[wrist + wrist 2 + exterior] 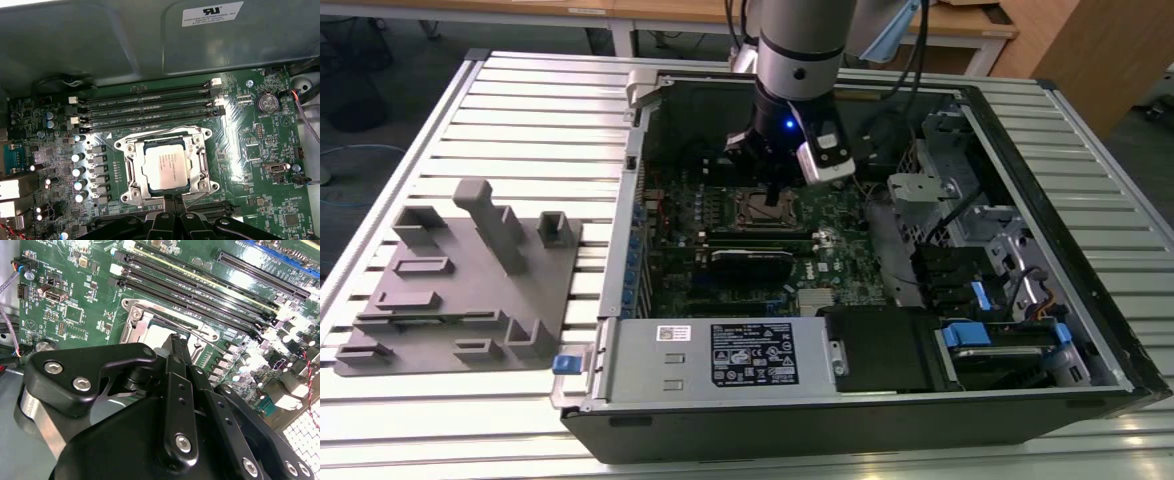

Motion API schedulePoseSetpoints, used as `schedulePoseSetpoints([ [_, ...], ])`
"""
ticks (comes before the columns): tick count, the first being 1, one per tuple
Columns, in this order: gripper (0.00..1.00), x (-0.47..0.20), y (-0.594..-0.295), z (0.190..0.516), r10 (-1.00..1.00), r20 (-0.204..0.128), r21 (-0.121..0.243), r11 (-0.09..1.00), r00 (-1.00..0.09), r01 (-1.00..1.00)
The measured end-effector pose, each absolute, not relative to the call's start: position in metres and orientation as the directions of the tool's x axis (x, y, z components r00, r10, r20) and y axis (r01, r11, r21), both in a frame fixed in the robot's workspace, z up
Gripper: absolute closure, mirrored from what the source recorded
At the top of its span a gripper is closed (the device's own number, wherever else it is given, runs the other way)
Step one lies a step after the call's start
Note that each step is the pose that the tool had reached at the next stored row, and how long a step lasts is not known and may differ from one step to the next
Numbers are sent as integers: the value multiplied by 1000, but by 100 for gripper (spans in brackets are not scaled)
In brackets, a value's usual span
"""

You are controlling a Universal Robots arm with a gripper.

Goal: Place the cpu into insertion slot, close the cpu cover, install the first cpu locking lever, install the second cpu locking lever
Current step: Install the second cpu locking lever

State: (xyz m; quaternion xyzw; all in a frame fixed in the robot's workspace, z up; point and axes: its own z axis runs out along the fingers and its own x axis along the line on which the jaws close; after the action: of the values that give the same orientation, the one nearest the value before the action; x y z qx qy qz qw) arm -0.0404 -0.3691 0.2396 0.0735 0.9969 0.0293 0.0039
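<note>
Cpu (166,168) sits in slot (131,184) at frame centre under closed cover (199,158); gripper (172,216) jaws pinched together, empty, so press levers squarely.

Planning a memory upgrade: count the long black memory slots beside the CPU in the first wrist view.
4 memory slots, side by side between the cpu and the grey case wall: nearest the wall, second, third, nearest the cpu. Others may be hidden.
</note>
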Motion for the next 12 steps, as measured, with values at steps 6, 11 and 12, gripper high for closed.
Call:
schedulePoseSetpoints([
  [6,89,-40,-373,240,147,-4,59,987,-989,146],
  [11,89,-40,-376,240,147,-4,59,987,-989,147],
  [12,89,-40,-376,240,147,-4,59,987,-989,146],
])
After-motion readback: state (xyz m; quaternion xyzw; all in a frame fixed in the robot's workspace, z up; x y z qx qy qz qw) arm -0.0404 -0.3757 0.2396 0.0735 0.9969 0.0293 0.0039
